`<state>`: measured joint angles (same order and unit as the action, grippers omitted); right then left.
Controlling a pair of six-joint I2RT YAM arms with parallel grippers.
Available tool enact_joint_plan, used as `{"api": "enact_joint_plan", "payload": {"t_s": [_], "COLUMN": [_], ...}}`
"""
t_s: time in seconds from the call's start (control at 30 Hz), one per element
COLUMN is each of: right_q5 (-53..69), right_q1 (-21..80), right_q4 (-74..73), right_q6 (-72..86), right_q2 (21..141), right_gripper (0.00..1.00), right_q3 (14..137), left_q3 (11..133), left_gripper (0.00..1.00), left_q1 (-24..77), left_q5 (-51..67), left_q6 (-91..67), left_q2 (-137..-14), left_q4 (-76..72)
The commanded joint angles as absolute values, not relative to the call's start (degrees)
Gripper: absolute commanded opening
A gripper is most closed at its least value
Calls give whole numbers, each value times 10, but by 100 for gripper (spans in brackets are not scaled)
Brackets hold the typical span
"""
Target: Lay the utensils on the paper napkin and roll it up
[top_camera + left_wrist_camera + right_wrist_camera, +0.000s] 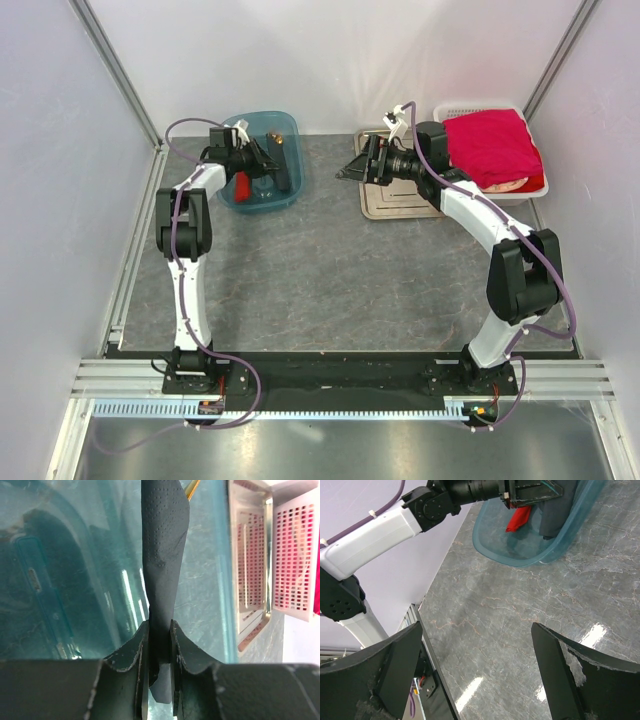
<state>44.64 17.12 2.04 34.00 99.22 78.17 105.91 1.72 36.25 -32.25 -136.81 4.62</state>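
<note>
My left gripper is inside the teal bin at the back left. It is shut on the black paper napkin, which lies as a long roll between its fingers. In the left wrist view the napkin is pinched in the gripper, and a slim gold utensil tip shows behind it. A gold utensil end lies at the bin's far side. My right gripper is open and empty, above the table between the bin and the steel tray. In the right wrist view the gripper is wide open.
A red rolled napkin lies in the bin, also seen in the right wrist view. A white basket holding a red cloth stands at the back right beside the steel tray. Walls enclose the table.
</note>
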Motion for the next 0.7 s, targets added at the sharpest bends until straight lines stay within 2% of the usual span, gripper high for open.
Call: {"api": "enact_joint_plan", "payload": {"t_s": [0.0,0.57,0.67], "right_q5": [447,449,449], "right_q1": [171,171,170], "right_q4": [29,37,39], "right_q6": [330,337,339], "right_q2": [994,1011,1010], "right_gripper": [98,98,98], "right_q3": [780,774,772], "left_q3": [1091,1131,1134], "left_gripper": [2,2,8], "left_q1": [13,11,11], "left_q5": [384,414,402], "left_q6": [-323,-353,-344], "left_q2": [-1393,-1451,-1451], "left_q4": [32,38,47]}}
